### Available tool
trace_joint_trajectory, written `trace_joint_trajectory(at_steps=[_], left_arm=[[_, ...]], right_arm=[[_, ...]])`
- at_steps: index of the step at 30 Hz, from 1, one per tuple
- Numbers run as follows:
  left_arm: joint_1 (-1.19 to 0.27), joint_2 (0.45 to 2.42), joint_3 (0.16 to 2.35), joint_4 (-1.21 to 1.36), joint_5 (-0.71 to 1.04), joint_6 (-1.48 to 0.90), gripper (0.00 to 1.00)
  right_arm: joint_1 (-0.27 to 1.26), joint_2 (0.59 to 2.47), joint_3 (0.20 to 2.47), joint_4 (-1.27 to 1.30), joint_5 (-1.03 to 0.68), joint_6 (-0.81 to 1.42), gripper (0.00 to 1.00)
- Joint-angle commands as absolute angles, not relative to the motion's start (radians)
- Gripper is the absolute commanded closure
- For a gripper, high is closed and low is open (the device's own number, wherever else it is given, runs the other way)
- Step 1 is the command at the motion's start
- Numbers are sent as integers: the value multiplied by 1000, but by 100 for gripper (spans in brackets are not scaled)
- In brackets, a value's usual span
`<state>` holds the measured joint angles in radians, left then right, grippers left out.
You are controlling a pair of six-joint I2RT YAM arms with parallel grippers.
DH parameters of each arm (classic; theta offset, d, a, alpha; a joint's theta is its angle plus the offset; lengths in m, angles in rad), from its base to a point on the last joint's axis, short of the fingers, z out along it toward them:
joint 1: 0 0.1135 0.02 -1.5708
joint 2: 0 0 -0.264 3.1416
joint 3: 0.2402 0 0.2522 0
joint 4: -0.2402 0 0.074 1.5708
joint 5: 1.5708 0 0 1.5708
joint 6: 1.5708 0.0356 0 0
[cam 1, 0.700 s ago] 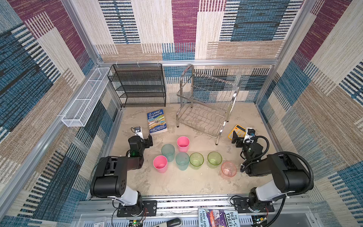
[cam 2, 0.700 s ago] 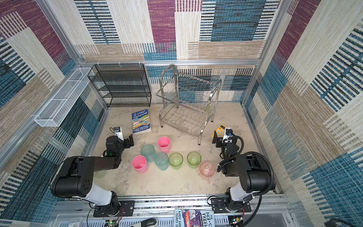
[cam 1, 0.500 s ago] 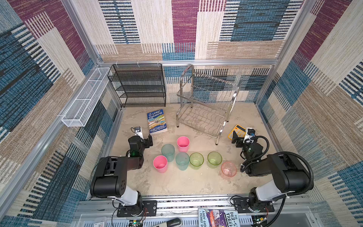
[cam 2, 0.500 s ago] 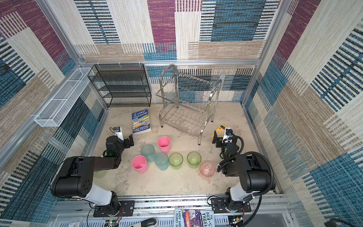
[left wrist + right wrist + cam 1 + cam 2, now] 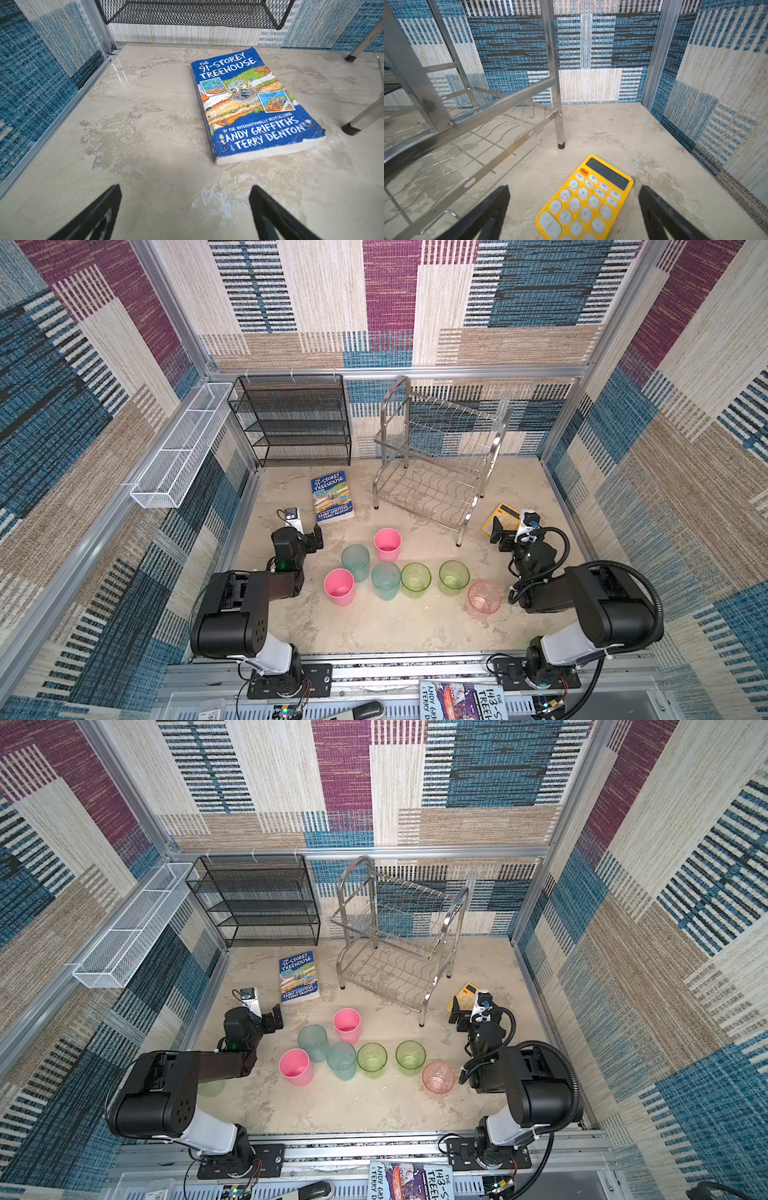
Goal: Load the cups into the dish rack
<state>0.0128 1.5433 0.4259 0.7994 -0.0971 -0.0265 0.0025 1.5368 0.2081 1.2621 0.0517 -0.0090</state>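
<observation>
Several cups stand upright on the floor in both top views: two pink (image 5: pixel 387 544) (image 5: pixel 339 587), two teal (image 5: pixel 355 562) (image 5: pixel 386 580), two yellow-green (image 5: pixel 415 578) (image 5: pixel 454 576) and one salmon-pink (image 5: pixel 484 599). Another yellow-green cup (image 5: pixel 210 1088) shows partly under the left arm. The steel dish rack (image 5: pixel 432 489) (image 5: pixel 500 106) behind them holds nothing. My left gripper (image 5: pixel 305 535) (image 5: pixel 185 187) is open, low over bare floor left of the cups. My right gripper (image 5: pixel 509 531) (image 5: pixel 574 187) is open, right of the rack's front leg.
A blue book (image 5: pixel 331 497) (image 5: pixel 249 104) lies just ahead of the left gripper. A yellow calculator (image 5: pixel 500 516) (image 5: pixel 585 203) lies between the right fingers' line of sight. A black mesh shelf unit (image 5: pixel 291 418) stands at the back left; a white mesh basket (image 5: pixel 178 448) hangs on the left wall.
</observation>
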Motion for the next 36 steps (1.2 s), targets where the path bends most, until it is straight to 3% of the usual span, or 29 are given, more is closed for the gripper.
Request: trace_joint_trajectory(at_steps=[1,30,36], left_arm=[[14,1540,425,822,-87,-6,1],[10,1536,426,817,-90,-5,0],[5,1451,543,523,-151,-21,1]], right_arm=[[3,1534,208,1286,43,-17,0],[2,1503,209,1264,56,-11,0],[2,1386,280,1026,131,30,0]])
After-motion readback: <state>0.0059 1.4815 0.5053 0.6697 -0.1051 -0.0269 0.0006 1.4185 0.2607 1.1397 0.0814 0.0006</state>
